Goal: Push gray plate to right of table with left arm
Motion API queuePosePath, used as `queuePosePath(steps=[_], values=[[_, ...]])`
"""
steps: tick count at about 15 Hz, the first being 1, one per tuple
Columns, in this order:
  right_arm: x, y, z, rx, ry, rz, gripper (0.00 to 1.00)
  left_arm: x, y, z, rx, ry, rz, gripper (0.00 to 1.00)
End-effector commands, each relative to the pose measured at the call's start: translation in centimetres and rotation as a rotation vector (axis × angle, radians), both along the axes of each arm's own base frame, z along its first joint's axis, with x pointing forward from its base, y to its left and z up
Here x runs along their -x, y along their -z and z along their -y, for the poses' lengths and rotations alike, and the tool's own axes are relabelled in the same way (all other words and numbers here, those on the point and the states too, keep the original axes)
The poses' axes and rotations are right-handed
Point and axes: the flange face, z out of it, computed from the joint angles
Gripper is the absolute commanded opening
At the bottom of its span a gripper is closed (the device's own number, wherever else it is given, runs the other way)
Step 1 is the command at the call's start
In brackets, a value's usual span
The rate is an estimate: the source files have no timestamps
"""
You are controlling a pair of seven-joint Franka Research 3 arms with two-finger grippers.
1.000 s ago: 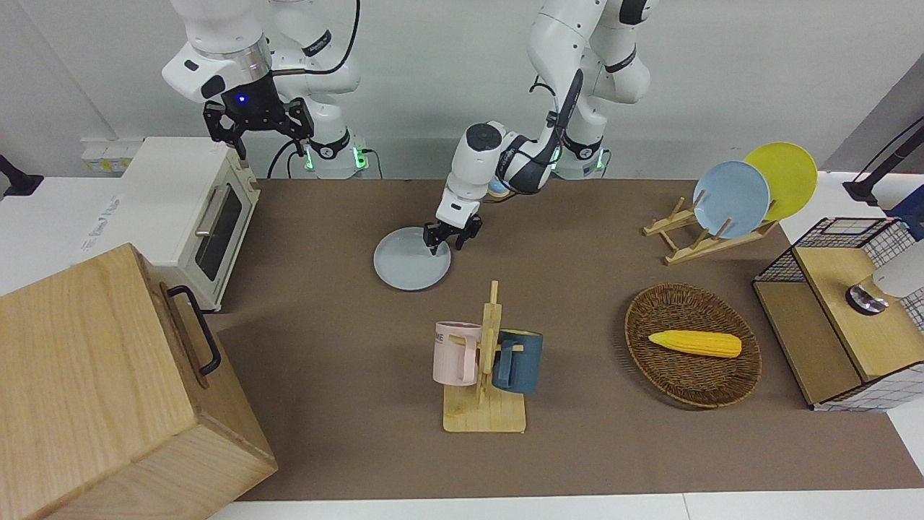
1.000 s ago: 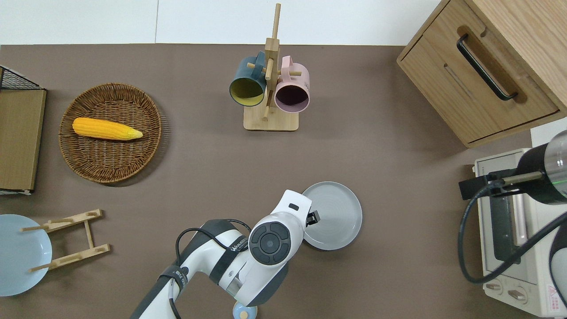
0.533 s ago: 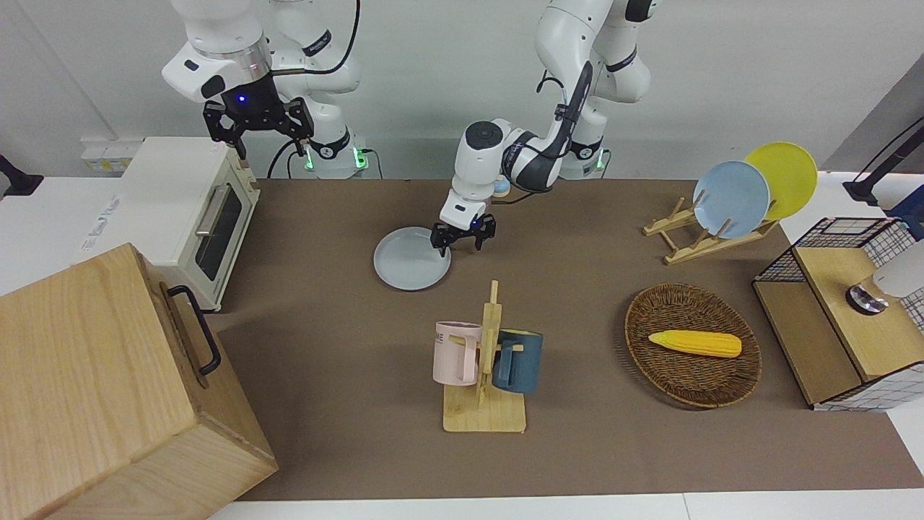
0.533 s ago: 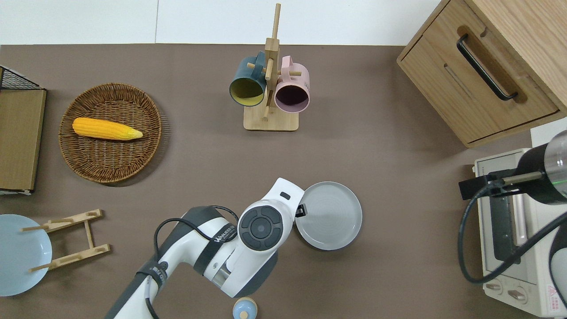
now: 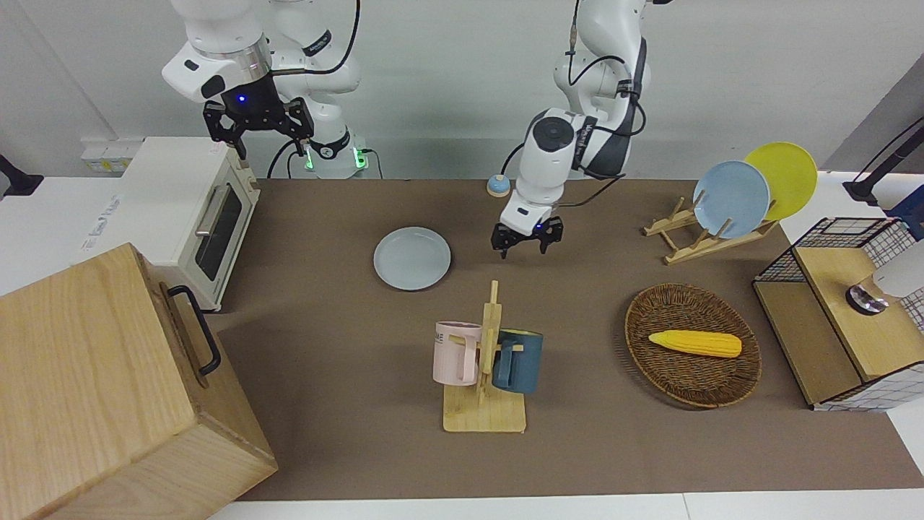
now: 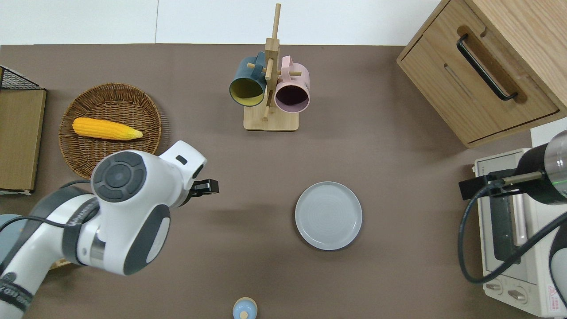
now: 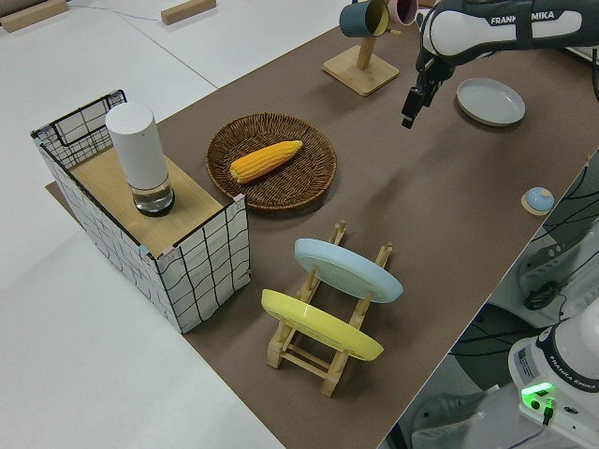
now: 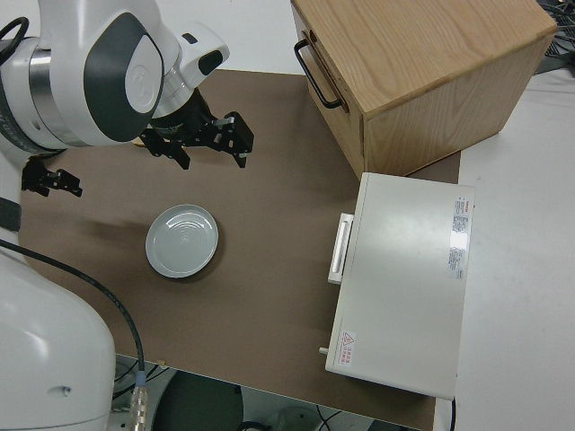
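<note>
The gray plate (image 5: 411, 258) (image 6: 328, 215) (image 7: 490, 100) (image 8: 182, 240) lies flat on the brown table (image 5: 346, 217), toward the right arm's end from the middle, with nothing touching it. My left gripper (image 5: 527, 245) (image 6: 211, 188) (image 7: 410, 106) hangs open and empty in the air. It is over bare mat between the plate and the wicker basket (image 6: 110, 132), well clear of the plate. The right arm is parked with its gripper (image 5: 258, 128) open.
A mug rack (image 5: 485, 361) holds a pink and a blue mug. Corn (image 5: 695, 343) lies in the basket. A plate rack (image 5: 711, 231) carries a blue and a yellow plate. A toaster oven (image 5: 195, 217), wooden cabinet (image 5: 108, 390), wire shelf (image 5: 844, 310) and small blue knob (image 5: 497, 185) stand around.
My left gripper has lifted off the plate's edge and swung away toward the left arm's end of the table. The plate has stayed where it was.
</note>
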Motion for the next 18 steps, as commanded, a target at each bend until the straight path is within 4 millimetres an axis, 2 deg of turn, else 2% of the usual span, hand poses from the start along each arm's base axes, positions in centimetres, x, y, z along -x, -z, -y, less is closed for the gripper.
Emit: queuePosePath(steps=[1, 5, 7, 9, 10, 13, 15, 17, 18], values=[[0.5, -0.2, 0.1, 0.001, -0.004, -0.006, 0.996, -0.5, -4.6, -3.6, -0.004, 0.045, -0.030, 0.99], [0.5, -0.2, 0.1, 0.001, -0.004, -0.006, 0.996, -1.3, -10.4, -7.3, -0.013, 0.047, -0.096, 1.00], [0.5, -0.2, 0.1, 0.003, -0.004, -0.006, 0.996, -0.5, -14.4, -9.5, -0.013, 0.034, -0.090, 0.99], [0.5, -0.2, 0.1, 0.001, -0.004, -0.006, 0.996, 0.2, -17.0, -11.4, -0.008, 0.009, -0.094, 0.99], [0.5, -0.2, 0.1, 0.003, -0.004, -0.006, 0.996, 0.6, -18.9, -12.2, -0.004, -0.004, -0.077, 0.99], [0.5, -0.2, 0.1, 0.001, -0.004, -0.006, 0.996, 1.7, -24.0, -12.4, -0.001, -0.009, -0.077, 0.99], [0.5, -0.2, 0.1, 0.003, -0.004, -0.006, 0.996, 2.3, -24.9, -12.5, -0.001, -0.012, -0.083, 0.99], [0.5, -0.2, 0.1, 0.003, -0.004, -0.006, 0.996, 3.4, -26.9, -12.9, -0.007, -0.019, -0.043, 0.99], [0.5, -0.2, 0.1, 0.003, -0.004, -0.006, 0.996, 3.4, -26.9, -12.8, -0.014, -0.024, -0.042, 1.00]])
